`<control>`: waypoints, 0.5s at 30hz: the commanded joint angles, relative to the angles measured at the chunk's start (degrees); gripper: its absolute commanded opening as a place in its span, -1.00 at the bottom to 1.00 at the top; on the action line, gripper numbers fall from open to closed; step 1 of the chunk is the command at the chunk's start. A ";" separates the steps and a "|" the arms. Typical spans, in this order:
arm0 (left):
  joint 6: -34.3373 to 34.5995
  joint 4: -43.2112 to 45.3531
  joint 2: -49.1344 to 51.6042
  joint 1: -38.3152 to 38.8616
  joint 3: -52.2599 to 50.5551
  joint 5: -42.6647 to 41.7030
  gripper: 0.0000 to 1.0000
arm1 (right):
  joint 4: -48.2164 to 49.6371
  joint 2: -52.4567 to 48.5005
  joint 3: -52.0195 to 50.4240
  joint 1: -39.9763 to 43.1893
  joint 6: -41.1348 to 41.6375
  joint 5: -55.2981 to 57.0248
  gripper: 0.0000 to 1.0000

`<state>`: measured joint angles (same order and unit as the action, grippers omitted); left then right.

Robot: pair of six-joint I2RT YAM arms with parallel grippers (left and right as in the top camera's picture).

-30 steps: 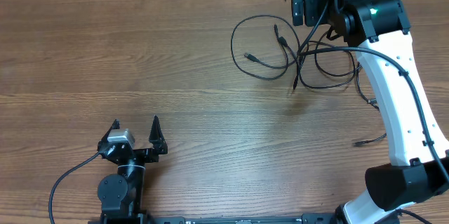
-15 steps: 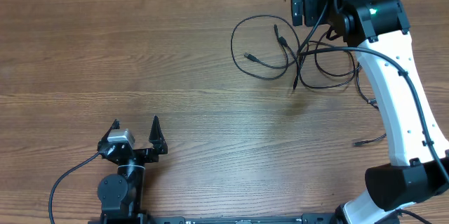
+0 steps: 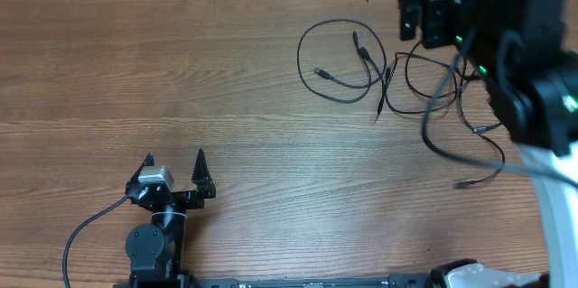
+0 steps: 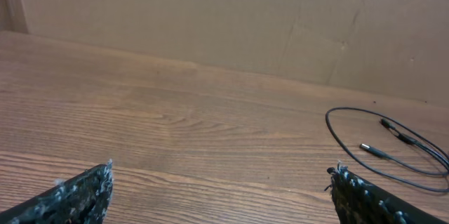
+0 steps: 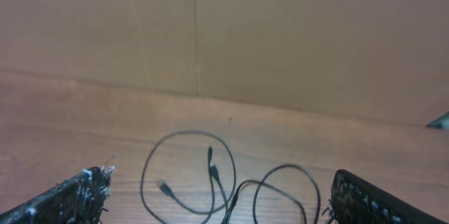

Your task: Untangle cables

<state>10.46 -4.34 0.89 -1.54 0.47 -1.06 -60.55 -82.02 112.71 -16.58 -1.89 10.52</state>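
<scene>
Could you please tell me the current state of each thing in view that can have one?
cables: tangled, strands crossing in one cluster, lying on the table, held by nothing.
left gripper: open, empty, well away from the cables.
right gripper: open, empty, facing the cables without touching them.

Overhead: the right arm [image 3: 528,62] is blurred and covers the right-hand part of the cables [image 3: 327,76]. Left wrist view: the right edge cuts the cable loop; the bottom edge cuts the left pincer [image 4: 223,171] fingers. Right wrist view: the bottom edge cuts the right pincer [image 5: 221,175] fingers and lower cable loops. Connector types: too small to identify.
</scene>
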 commanded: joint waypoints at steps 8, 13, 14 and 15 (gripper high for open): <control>-1.07 -0.13 -0.61 -0.46 -0.20 -0.02 0.99 | 0.15 13.99 -4.98 -0.02 0.20 0.09 1.00; -1.07 -0.13 -0.61 -0.46 -0.20 0.00 0.99 | -3.26 22.10 -9.40 -0.02 0.20 -3.10 1.00; -1.07 -0.13 -0.61 -0.46 -0.20 -0.02 0.99 | -4.35 23.96 -10.36 -0.02 0.22 -3.13 1.00; -1.07 -0.13 -0.61 -0.46 -0.20 -0.02 0.99 | -5.38 25.55 -11.02 -0.02 0.20 -3.13 1.00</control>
<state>10.46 -4.34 0.89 -1.54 0.47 -1.06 -64.84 -60.07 103.44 -16.58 -1.89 8.78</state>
